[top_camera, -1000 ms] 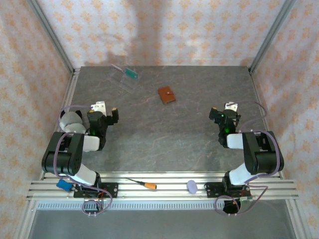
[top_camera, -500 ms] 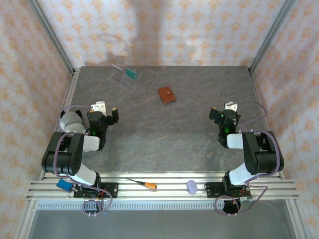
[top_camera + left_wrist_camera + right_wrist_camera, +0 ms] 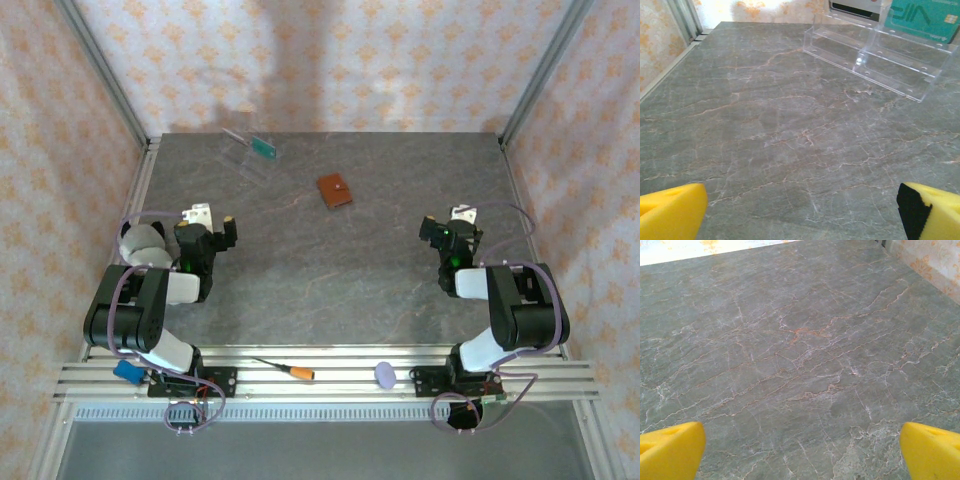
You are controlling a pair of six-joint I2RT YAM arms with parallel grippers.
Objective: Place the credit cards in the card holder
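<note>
The card holder (image 3: 335, 190), a small brown folded wallet, lies shut on the grey marble table, far of centre, between and beyond both arms. A teal-green credit card (image 3: 264, 147) (image 3: 925, 17) stands in a clear plastic tray (image 3: 248, 155) (image 3: 875, 55) at the back left. My left gripper (image 3: 213, 221) (image 3: 800, 212) hovers low over bare table, open, with the tray ahead of it to the right. My right gripper (image 3: 446, 222) (image 3: 800, 452) is open too, over bare table on the right, with nothing between its yellow fingertips (image 3: 670, 450).
An orange-handled screwdriver (image 3: 290, 370) and a purple disc (image 3: 384, 375) lie on the aluminium rails at the near edge. A blue object (image 3: 127, 371) sits by the left base. Metal frame posts and patterned walls enclose the table on three sides.
</note>
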